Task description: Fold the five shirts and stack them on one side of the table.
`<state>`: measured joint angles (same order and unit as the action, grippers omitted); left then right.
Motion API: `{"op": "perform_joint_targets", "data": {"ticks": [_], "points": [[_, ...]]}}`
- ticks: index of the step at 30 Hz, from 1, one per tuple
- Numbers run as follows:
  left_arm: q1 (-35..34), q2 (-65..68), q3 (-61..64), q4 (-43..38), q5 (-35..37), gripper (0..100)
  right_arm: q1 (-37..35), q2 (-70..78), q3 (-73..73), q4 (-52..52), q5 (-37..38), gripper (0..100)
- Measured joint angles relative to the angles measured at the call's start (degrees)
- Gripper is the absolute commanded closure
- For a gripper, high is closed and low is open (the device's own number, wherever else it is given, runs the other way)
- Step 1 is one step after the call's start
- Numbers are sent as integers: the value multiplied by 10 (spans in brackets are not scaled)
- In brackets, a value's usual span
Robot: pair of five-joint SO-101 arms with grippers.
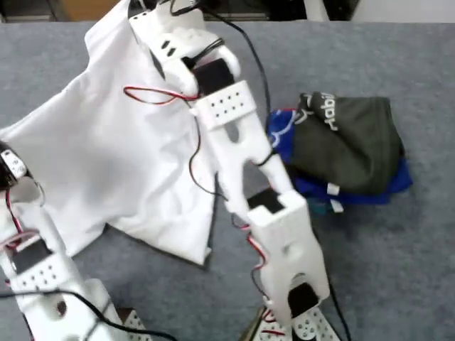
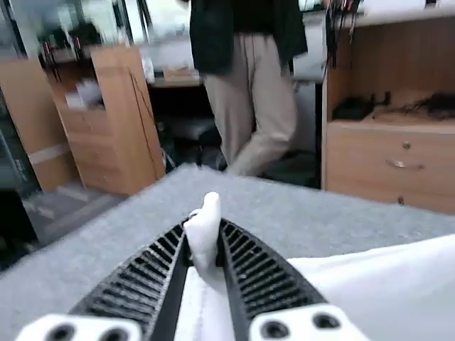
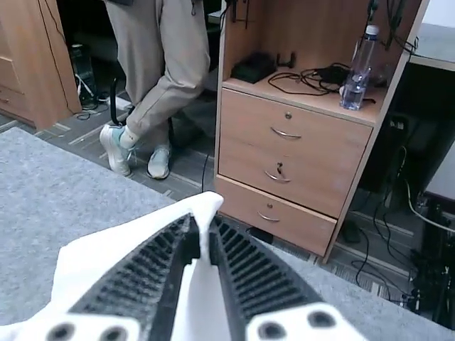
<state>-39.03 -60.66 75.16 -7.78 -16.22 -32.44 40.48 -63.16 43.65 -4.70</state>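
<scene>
Fabric of the white shirt looks light and limp; left gripper and right gripper each clamp an edge between their tips, a sensible hold.

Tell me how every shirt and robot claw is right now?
white shirt: unfolded, spread on the table.
green shirt: folded, lying on top of the blue shirt.
blue shirt: folded, under the green shirt.
left gripper: shut on the white shirt.
right gripper: shut on the white shirt.
drawers: closed.
</scene>
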Motion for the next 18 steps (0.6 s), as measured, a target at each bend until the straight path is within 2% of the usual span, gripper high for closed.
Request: {"op": "perform_joint_targets", "data": {"ticks": [6, 10, 18], "points": [[4, 196, -133, -5, 47, 981, 0, 75, -101, -12, 3, 994], [4, 293, -220, -5, 53, 981, 0, 102, -167, -54, 29, 994], [-9, 328, -305, -5, 55, 981, -29, 102, -247, -117, 67, 994]]}}
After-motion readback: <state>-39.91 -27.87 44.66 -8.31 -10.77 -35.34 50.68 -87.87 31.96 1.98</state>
